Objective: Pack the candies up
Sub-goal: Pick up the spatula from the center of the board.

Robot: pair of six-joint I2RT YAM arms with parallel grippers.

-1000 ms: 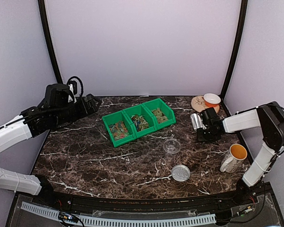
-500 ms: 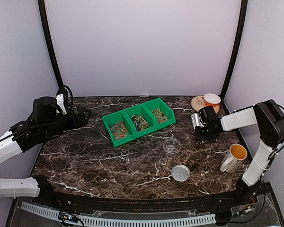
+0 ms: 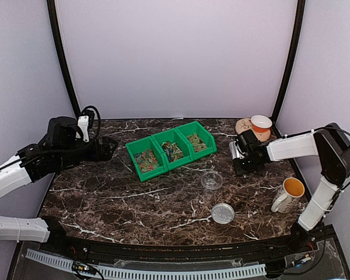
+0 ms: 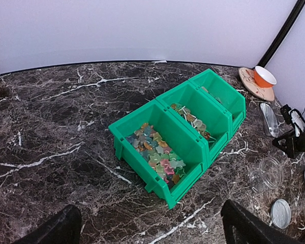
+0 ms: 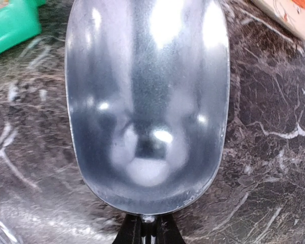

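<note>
On the left, the left gripper (image 3: 109, 148) hangs above the counter (image 3: 116, 198) with its jaws spread wide and nothing in them. Its wrist camera looks down on the three joined green bins (image 4: 137, 168), so it is likely parked there to watch without crowding them. The candies (image 4: 155, 152) lie loose in those bins, and none shows in the clear jar (image 3: 211, 179). The jar stands open just right of the bins, with its grey lid (image 3: 223, 213) set apart nearer the arms, which leaves the mouth free for filling. Further right, the right gripper (image 3: 245, 154) has its jaws clenched on the handle of a metal scoop (image 5: 147, 101), presumably the tool for lifting sweets; whether the scoop's bowl touches the marble I cannot tell. Bare counter lies between scoop and bins, and the bin walls are the edges to get over. An orange bowl (image 3: 261, 123) and a mug (image 3: 287, 195) near the right wall hem that arm in.
</note>
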